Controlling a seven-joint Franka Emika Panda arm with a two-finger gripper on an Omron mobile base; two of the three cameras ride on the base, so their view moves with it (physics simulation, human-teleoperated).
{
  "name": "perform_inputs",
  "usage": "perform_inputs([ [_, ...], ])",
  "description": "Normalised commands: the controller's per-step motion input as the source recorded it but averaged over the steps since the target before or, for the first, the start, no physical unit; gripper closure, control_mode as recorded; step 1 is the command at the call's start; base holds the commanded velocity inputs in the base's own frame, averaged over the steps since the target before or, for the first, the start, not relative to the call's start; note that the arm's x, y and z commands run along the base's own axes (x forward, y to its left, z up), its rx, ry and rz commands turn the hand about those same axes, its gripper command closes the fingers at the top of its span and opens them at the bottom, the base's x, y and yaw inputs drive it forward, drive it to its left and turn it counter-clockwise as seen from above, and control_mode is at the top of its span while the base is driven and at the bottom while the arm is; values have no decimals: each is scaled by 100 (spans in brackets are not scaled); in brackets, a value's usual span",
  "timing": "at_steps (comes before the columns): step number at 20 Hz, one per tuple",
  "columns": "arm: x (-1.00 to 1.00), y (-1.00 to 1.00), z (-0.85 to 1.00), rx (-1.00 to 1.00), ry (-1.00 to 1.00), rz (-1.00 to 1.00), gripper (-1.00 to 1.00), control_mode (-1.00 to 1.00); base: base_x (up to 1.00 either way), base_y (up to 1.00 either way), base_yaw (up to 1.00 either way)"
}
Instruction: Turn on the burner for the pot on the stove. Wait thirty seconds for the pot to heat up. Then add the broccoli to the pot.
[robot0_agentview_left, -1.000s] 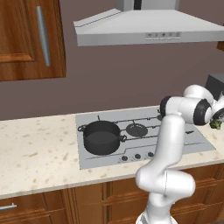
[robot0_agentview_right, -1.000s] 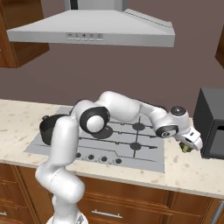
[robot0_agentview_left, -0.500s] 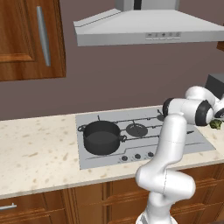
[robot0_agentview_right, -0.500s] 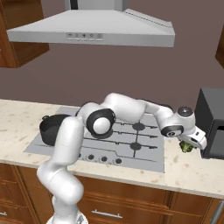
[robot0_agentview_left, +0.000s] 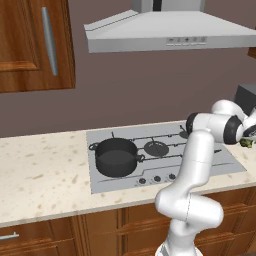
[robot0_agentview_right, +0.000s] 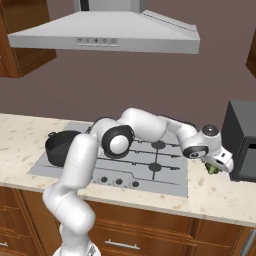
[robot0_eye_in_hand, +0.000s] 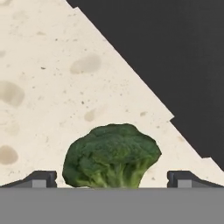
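Note:
The broccoli lies on the speckled counter right of the stove, a small green floret between my two fingertips in the hand view. My gripper stands open around it, one tip on each side with a gap to the floret. From the base views the hand hangs low over the broccoli at the counter's right end, and a bit of green peeks out beside the wrist. The dark pot sits on the stove's front left burner, far from the hand.
A dark boxy appliance stands just right of the hand, close to the broccoli, seen as a black mass in the hand view. A row of knobs lines the stove's front edge. The range hood hangs above.
The hand has shifted a little further right along the counter and settled lower over the broccoli. The jaws stay open. The pot has not moved.

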Motion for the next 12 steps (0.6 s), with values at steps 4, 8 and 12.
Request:
perform_inputs([
  [4,13,8,-26,0,0,0,-100,-100,0,0,0],
  [8,8,0,-18,-1,0,2,-100,-100,0,0,0],
  [12,13,-28,0,0,0,3,-100,-100,0,0,0],
])
